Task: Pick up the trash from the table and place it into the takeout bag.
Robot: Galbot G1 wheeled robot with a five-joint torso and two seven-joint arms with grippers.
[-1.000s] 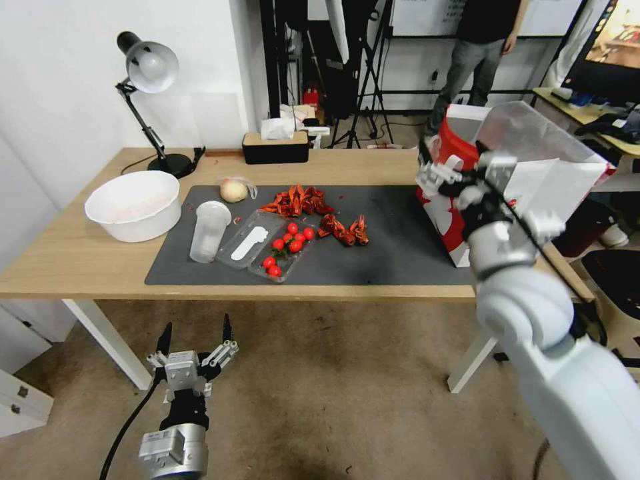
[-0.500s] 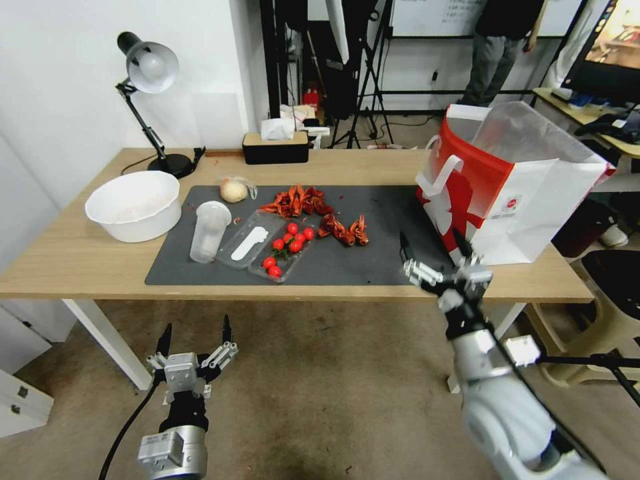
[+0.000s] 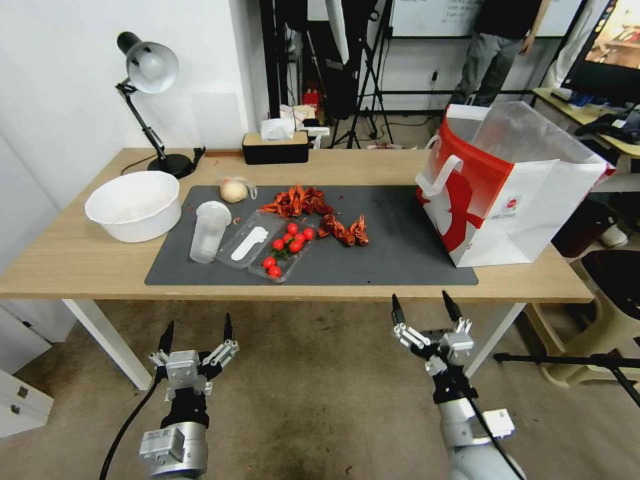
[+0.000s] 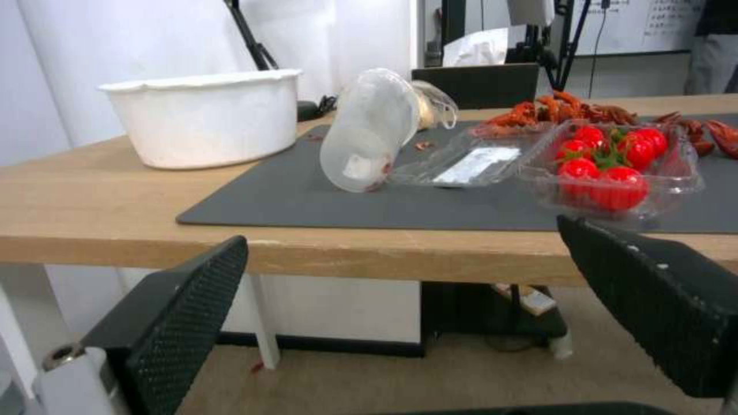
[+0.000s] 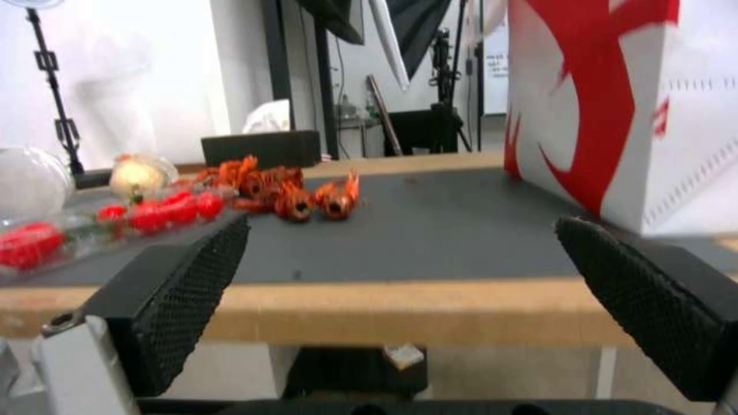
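Note:
On the table (image 3: 80,261), the dark mat (image 3: 400,247) holds the trash: a clear plastic cup (image 3: 209,231) on its side, a pale round item in clear wrap (image 3: 234,191), an open clear tray of cherry tomatoes (image 3: 287,248) and red crayfish shells (image 3: 297,200). Left of the mat stands a pale bowl (image 3: 132,205). The white and red takeout bag (image 3: 507,193) stands open at the mat's right end. My left gripper (image 3: 197,327) and right gripper (image 3: 420,303) hang below the table's front edge, both open and empty. The cup (image 4: 369,129) and the bag (image 5: 622,104) lie beyond them.
A black desk lamp (image 3: 150,67) and a dark tissue box (image 3: 275,147) stand along the table's far edge. More shells (image 3: 345,230) lie mid-mat. Tripods and stands crowd the room behind. A chair (image 3: 613,280) sits to the right of the table.
My right arm came down from beside the takeout bag to below the table's front edge, its gripper staying open. The left arm and the things on the table have not moved.

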